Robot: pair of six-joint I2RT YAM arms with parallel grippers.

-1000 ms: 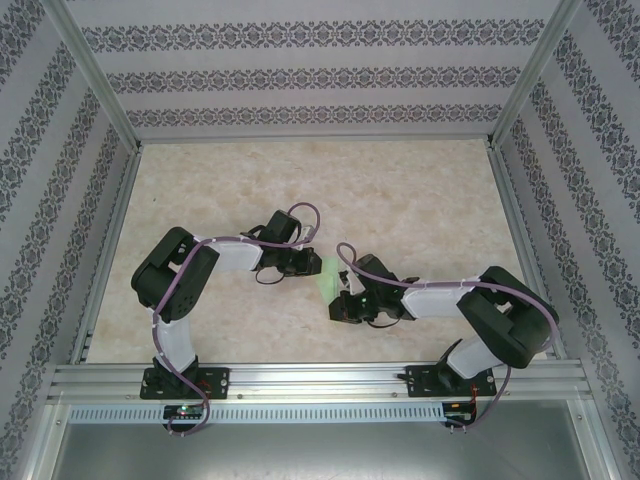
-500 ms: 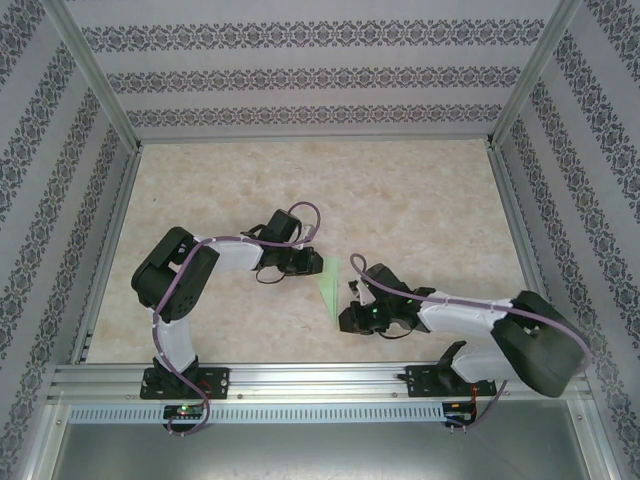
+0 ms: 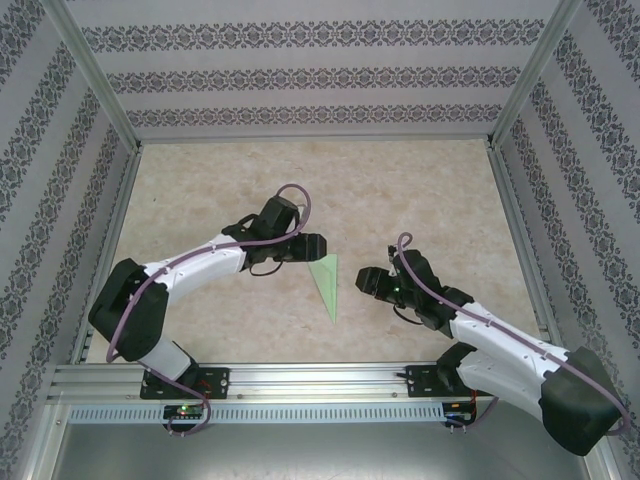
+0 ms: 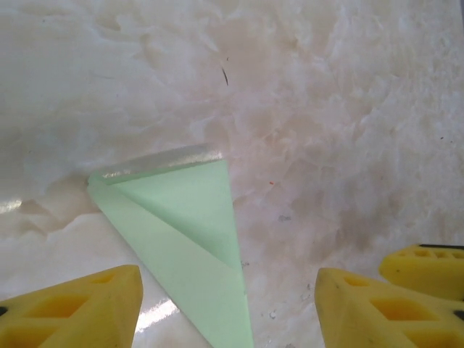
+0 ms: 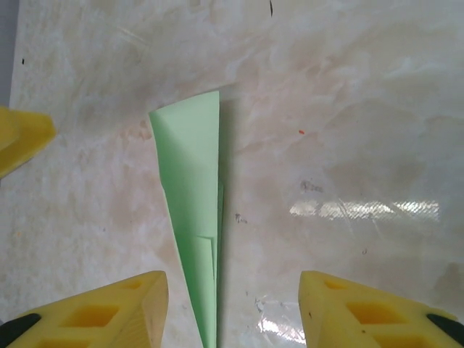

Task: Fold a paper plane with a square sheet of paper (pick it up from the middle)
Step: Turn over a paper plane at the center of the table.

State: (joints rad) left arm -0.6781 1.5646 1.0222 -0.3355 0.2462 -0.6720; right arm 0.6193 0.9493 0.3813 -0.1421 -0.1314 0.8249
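Both just let go & backed off: L end effector (image 3: pixel 312 247) open at 11 o'clock of the paper plane (image 3: pixel 325 285), R end effector (image 3: pixel 364 283) open at its 3 o'clock. It lies free mid-desk (image 3: pixel 430 200), nose to 6 o'clock. Folding prob. not done.

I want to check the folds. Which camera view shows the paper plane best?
Right wrist view: the plane lies close, nearly whole, its folds clear. Left wrist view: the plane loses its tip at the frame edge. Top view: the plane is whole but tiny.
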